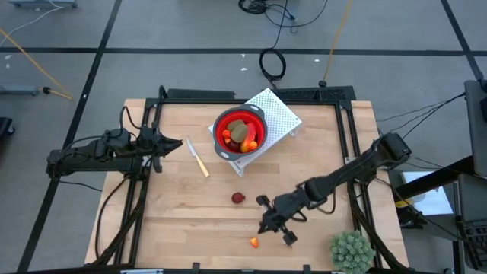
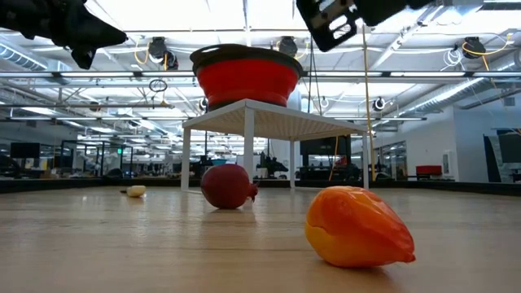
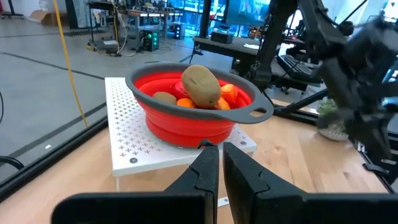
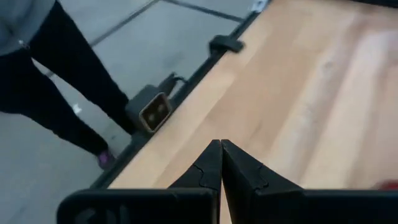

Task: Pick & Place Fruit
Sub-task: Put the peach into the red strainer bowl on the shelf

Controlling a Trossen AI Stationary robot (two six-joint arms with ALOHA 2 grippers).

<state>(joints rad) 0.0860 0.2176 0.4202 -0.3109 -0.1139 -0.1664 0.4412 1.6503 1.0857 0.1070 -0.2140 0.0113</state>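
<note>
Wooden table [image 1: 183,221], knife [image 1: 198,159] (beside red bowl [image 1: 240,132]), plant ball [image 1: 351,251]

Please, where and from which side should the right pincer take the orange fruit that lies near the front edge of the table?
Grip the orange fruit across its thick middle, coming straight down from above. It lies on its side on the bare table, rounded at one end and tapering to a point at the other, so the ends would probably slip. The right pincer hovers close beside it, fingers shut.
</note>
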